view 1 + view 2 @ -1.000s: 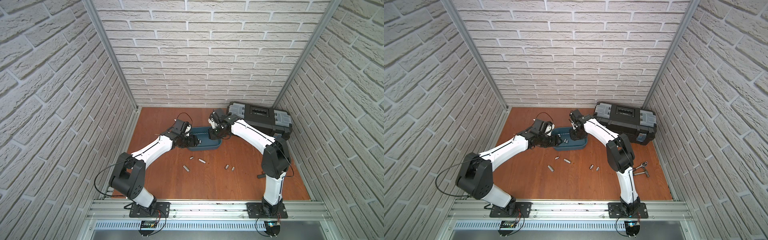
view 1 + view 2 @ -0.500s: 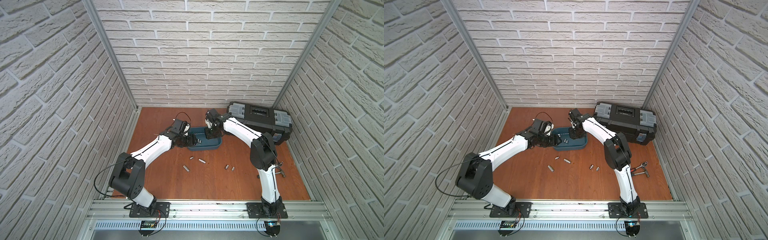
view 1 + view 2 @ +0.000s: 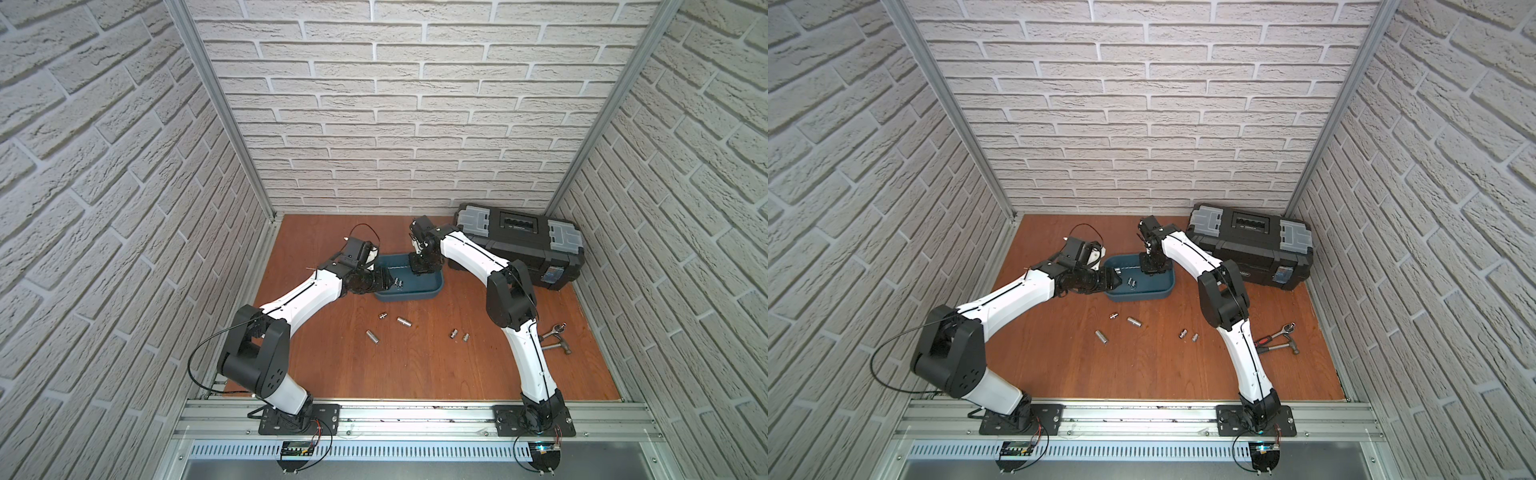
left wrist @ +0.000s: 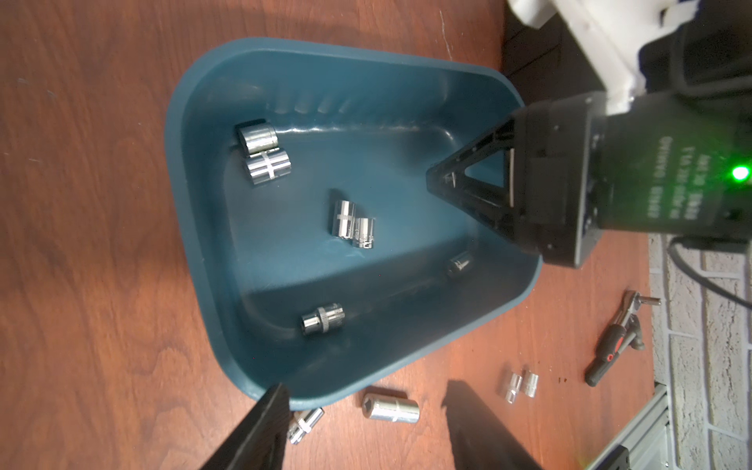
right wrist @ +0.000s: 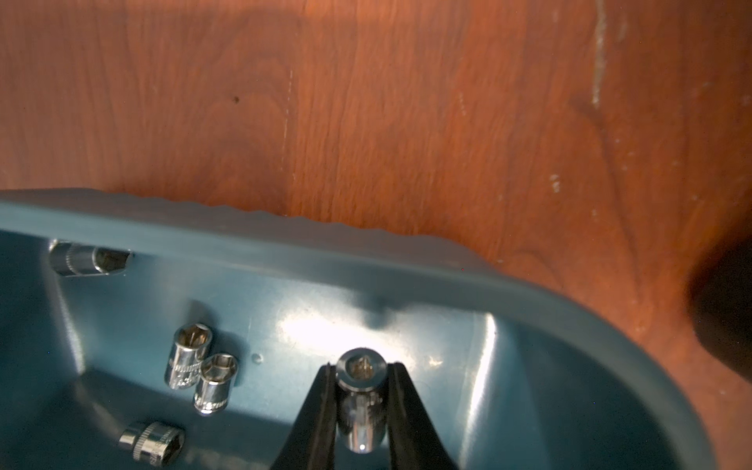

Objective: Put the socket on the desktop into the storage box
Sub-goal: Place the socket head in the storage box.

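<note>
R grip [image 5: 361, 368] clenched on socket [image 5: 360, 407], over box [image 5: 366, 252] floor. I'd go low, release slow, no bounce. L grip [image 4: 366, 398] released, idle.

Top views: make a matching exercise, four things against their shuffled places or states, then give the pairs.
1. right gripper
2. left gripper
3. black plastic toolbox with grey latches
4. steel hammer

A. lying beside the right arm on the reddish-brown wooden desktop
B. fingers apart, empty
C. far corner, right arm's side
D. shut on a chrome socket over the teal-blue plastic storage box

Pairs: 1-D, 2-B, 3-C, 4-A.
</note>
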### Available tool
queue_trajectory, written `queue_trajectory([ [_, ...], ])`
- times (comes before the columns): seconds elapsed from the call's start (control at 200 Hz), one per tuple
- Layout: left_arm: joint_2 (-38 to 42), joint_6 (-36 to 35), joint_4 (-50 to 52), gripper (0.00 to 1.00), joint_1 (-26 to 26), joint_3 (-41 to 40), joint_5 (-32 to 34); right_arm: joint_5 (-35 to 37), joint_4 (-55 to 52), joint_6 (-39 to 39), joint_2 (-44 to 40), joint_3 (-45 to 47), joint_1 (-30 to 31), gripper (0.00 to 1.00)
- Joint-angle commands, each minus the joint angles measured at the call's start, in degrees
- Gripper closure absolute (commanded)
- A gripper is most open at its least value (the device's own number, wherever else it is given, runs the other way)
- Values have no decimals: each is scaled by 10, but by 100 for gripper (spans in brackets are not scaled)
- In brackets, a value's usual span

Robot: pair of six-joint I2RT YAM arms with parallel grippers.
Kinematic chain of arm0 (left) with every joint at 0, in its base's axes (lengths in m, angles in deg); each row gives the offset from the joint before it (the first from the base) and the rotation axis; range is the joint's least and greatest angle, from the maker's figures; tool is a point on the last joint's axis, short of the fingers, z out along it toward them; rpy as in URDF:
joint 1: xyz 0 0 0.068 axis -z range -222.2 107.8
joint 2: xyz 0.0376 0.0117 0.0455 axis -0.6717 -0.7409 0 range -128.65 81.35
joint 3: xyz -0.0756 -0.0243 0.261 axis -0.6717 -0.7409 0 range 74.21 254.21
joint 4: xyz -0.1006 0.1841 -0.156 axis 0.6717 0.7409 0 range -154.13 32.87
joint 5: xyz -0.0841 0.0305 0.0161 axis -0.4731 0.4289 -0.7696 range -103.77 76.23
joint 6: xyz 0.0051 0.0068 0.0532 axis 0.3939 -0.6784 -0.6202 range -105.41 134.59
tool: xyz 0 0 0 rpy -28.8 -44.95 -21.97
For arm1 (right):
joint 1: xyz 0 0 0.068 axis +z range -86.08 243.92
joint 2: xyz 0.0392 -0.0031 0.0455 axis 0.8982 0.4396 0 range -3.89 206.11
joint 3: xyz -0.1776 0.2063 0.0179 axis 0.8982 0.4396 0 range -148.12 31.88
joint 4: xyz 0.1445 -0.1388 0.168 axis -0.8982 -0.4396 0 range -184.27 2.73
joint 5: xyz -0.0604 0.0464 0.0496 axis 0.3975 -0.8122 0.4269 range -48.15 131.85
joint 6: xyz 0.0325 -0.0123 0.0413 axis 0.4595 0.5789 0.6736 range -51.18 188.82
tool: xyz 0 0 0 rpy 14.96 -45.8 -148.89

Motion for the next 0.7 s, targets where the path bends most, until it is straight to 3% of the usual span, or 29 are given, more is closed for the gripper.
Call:
queue_trajectory([
  [0.0,13,0,-5,34,-3,-5,8,11,-14,8,7,-20,-3,77],
  [0.27,13,1,-4,34,-3,-12,7,21,-22,12,25,-41,-10,74],
  [0.45,18,1,-3,34,-3,-16,7,21,-24,13,24,-43,-10,65],
  [0.695,22,3,-7,34,-3,-25,5,23,-23,12,6,-33,-7,64],
])
